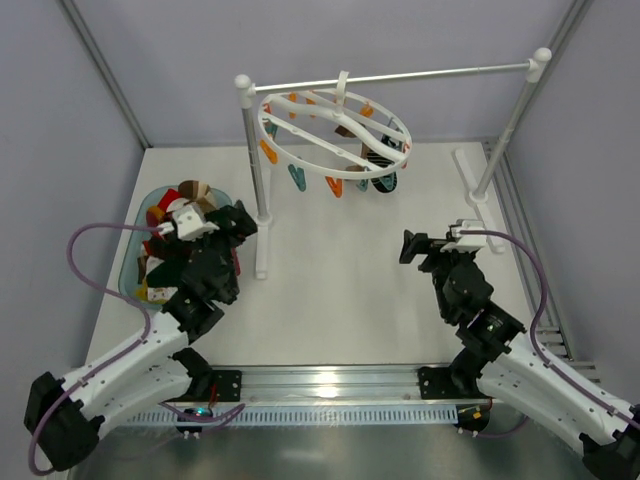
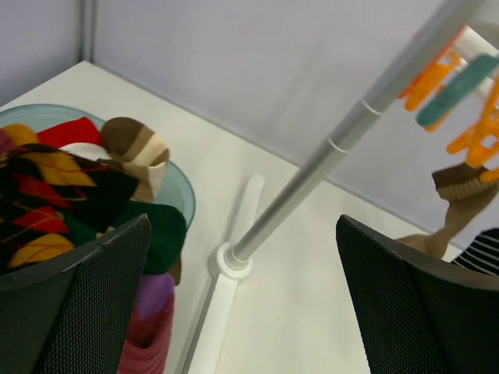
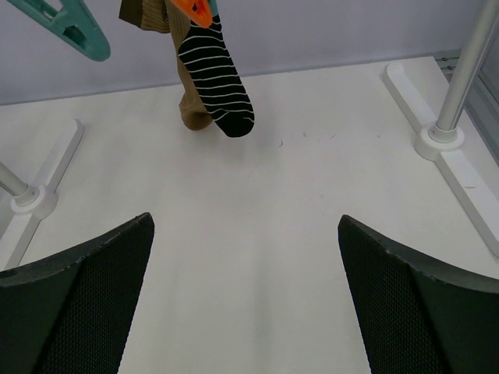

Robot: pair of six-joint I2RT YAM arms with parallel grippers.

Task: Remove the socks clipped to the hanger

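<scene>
The white ring hanger (image 1: pixel 335 130) hangs by its hook from the rack bar, rimmed with orange and teal clips (image 2: pixel 452 70). Two socks stay clipped at its right side: a black-white striped sock (image 3: pixel 218 78) and a brown sock (image 3: pixel 191 105) behind it, also visible from above as the striped sock (image 1: pixel 386 181). My left gripper (image 1: pixel 240 222) is open and empty beside the rack's left post, right of the pile of loose socks (image 2: pixel 54 187). My right gripper (image 1: pixel 412 246) is open and empty above the table, well below and in front of the hanging socks.
A teal tray (image 1: pixel 128 272) at the left holds several loose socks. The rack's left post (image 2: pixel 312 179) and its foot (image 2: pixel 230 261) stand just ahead of my left fingers. The right post's foot (image 3: pixel 440 144) sits at the far right.
</scene>
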